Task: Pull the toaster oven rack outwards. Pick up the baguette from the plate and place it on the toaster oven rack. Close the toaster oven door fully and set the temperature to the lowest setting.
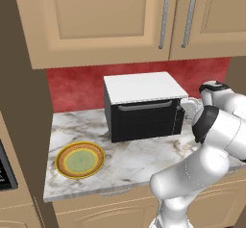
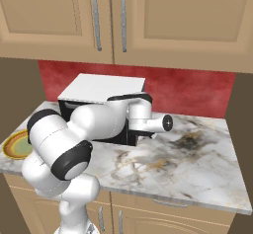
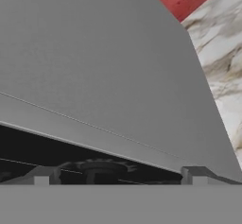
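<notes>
The boxy black toaster oven (image 1: 144, 109) with flat white top stands closed on the marble counter (image 1: 139, 162). The round yellow-rimmed plate (image 1: 79, 160) lies at its 7 o'clock. The two-finger gripper (image 3: 118, 176), jaws apart, sits at the oven's right side.

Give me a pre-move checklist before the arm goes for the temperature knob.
1. Toaster oven door shut against the toaster oven: ok, it sits upright and flush in the left base view.
2. Plate free of the baguette: ok, no bread lies on it.
3. Baguette on the rack inside: cannot tell, the mesh door hides the cavity.
4. Gripper open and holding nothing: ok, its tips stand wide apart.
5. Gripper lined up with the knob: ok, a round ridged knob sits between the tips in the hand view.
6. Knob's present setting: cannot tell.
</notes>
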Controlling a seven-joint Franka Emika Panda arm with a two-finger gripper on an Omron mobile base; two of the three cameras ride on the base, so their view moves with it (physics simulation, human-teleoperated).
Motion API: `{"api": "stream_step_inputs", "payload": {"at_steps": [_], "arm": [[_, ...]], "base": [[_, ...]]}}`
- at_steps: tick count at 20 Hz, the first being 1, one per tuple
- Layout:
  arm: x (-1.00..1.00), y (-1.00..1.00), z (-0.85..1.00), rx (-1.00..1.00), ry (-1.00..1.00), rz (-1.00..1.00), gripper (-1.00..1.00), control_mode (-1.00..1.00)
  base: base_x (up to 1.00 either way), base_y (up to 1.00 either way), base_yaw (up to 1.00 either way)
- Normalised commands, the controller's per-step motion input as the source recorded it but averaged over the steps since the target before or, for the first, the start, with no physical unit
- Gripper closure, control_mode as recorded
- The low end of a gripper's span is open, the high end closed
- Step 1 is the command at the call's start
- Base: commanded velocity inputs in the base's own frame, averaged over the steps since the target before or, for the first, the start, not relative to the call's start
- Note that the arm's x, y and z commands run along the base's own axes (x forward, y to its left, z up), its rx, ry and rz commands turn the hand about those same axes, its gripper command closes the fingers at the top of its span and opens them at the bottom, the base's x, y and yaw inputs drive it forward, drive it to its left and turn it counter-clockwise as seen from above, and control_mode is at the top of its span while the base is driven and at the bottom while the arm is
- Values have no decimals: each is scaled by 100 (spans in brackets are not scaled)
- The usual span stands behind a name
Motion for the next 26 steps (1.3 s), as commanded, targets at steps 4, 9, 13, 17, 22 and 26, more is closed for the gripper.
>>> {"api": "stream_step_inputs", "payload": {"at_steps": [4,9,13,17,22,26], "arm": [[8,0,0,-2,0,0,100,-100],[9,0,0,-1,0,0,100,-100],[4,0,0,0,0,0,100,-100],[6,0,0,-1,0,0,100,-100],[4,0,0,-2,0,0,100,-100],[0,0,0,-4,0,0,100,-100]], "base": [[0,0,0],[0,0,0],[0,0,0],[0,0,0],[0,0,0],[0,0,0]]}}
